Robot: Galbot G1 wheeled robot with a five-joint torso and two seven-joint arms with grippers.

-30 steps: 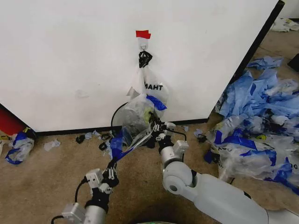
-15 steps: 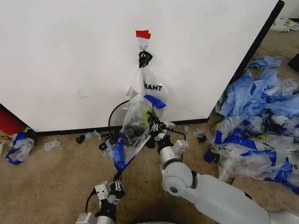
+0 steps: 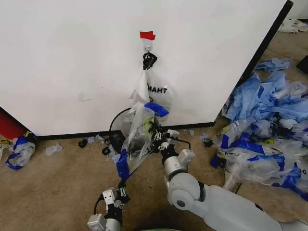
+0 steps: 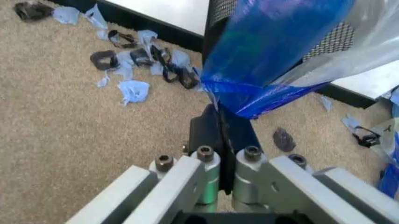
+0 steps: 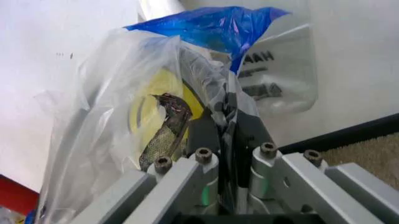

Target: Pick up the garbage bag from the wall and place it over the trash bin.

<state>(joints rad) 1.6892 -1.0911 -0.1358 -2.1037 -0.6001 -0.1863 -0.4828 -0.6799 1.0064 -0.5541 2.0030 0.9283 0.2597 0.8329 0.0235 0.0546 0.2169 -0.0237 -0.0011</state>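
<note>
The garbage bag (image 3: pixel 139 129), see-through plastic with blue handles, is stretched between my two grippers in front of the white wall (image 3: pixel 72 62). My right gripper (image 3: pixel 156 137) is shut on its upper edge near a blue patch; the right wrist view shows the fingers (image 5: pixel 240 135) pinching the clear plastic (image 5: pixel 106 116). My left gripper (image 3: pixel 121 191) sits low and close to me, shut on the lower blue handle (image 4: pixel 268 56). The black mesh trash bin (image 3: pixel 115 126) stands by the wall behind the bag, partly covered by it. Its mesh (image 4: pixel 218 18) appears in the left wrist view.
A clear bag with black lettering (image 3: pixel 158 89) hangs from the hook (image 3: pixel 148 47) under red tape (image 3: pixel 147 34). Heaped blue and clear bags (image 3: pixel 269 120) cover the floor at right. Scraps (image 3: pixel 91 140) lie along the wall's base, and another bag (image 3: pixel 19 150) lies far left.
My left gripper has moved down with the blue handle, pulling the bag longer and lower. The right gripper has hardly moved and keeps its hold.
</note>
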